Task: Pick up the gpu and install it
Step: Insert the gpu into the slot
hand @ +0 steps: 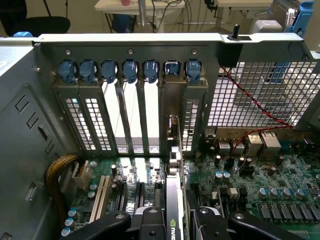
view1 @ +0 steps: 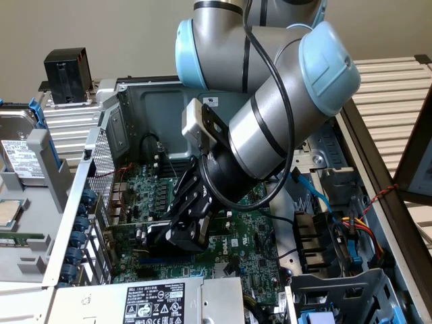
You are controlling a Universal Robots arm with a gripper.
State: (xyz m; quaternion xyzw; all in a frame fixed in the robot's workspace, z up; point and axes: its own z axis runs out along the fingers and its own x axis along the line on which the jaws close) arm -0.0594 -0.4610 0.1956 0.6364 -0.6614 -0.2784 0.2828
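Note:
The gpu (view1: 156,236), a black boxy card on a thin green board, hangs low over the large green motherboard (view1: 250,236) inside the open computer case. My gripper (view1: 185,226) is shut on the gpu, with its black fingers on either side of the shroud. In the wrist view the gpu (hand: 172,200) shows edge-on between the fingers (hand: 115,222), running toward the rear slot wall. Its metal bracket end (hand: 171,125) stands upright against that wall. Whether the card's lower edge sits in a slot is hidden.
A row of blue slot latches (hand: 130,70) tops the rear wall, with perforated covers and three open slots beside the card. The power supply (view1: 155,300) lies close in front. Cables (view1: 351,229) crowd the exterior view's right, and a drive cage (view1: 27,162) stands at its left.

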